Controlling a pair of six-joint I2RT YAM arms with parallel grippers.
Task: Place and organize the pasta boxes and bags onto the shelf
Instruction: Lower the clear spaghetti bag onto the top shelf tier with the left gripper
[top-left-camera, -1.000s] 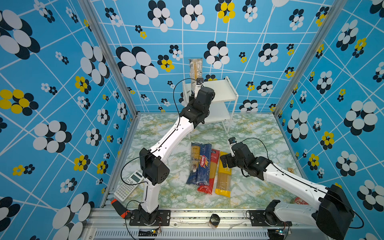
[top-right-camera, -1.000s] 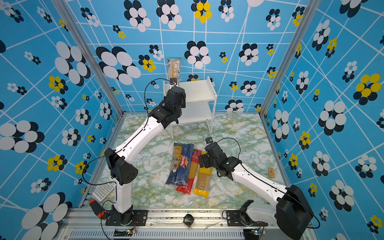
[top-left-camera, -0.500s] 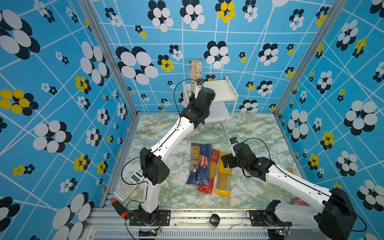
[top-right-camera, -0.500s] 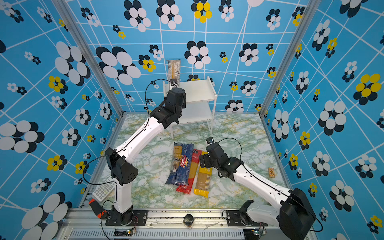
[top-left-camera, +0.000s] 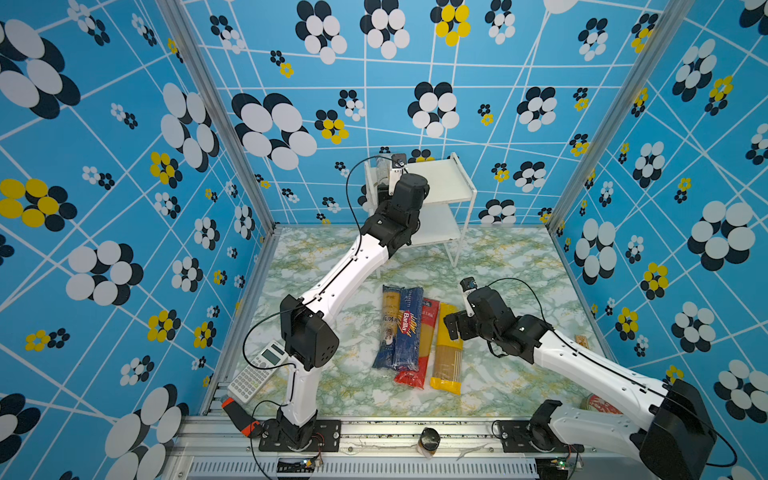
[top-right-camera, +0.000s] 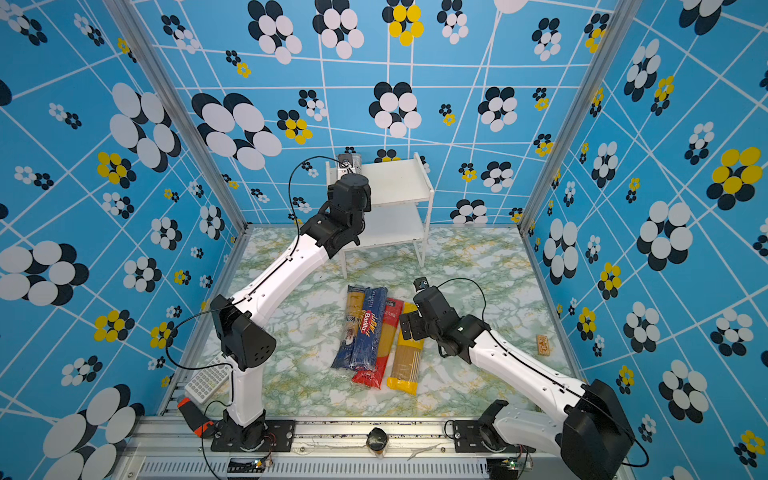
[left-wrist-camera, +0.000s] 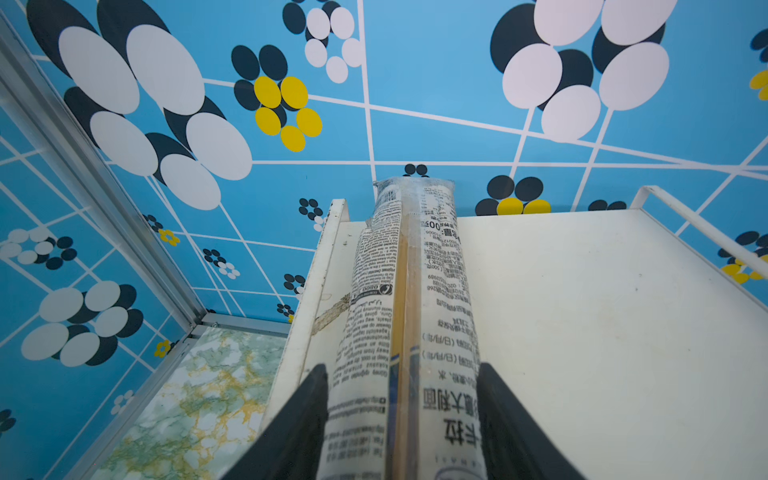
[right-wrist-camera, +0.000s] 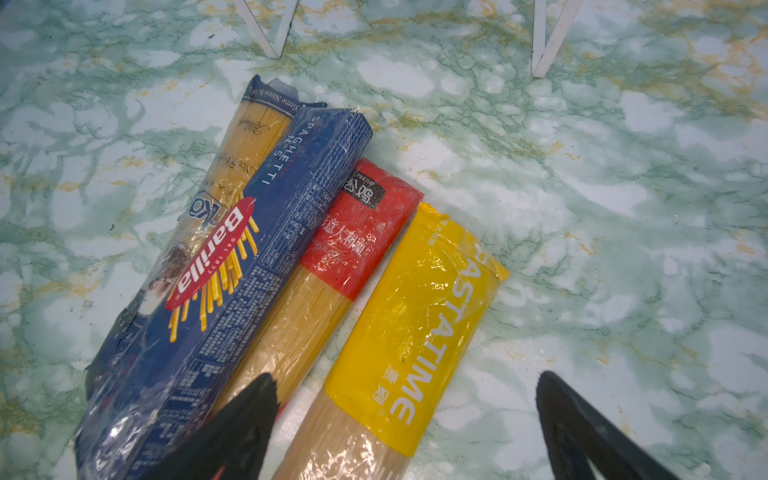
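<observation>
Shelf (top-left-camera: 442, 183) top board, far middle, carries 1 clear spaghetti bag (left-wrist-camera: 409, 291), lying flat along its left edge. Your left gripper (left-wrist-camera: 402, 368) straddles that bag's near end, fingers close against both sides; you cannot tell whether they pinch it. On the table (top-left-camera: 332, 386), 4 packs lie side by side: clear/dark-blue bag (top-left-camera: 387, 316), Barilla pack (top-left-camera: 406, 332) overlapping it, red-ended bag (top-left-camera: 424, 353), yellow-ended bag (top-left-camera: 448, 357). Your right gripper (right-wrist-camera: 405, 376) hangs over the yellow-ended bag, jaws spread wide, holding nothing.
</observation>
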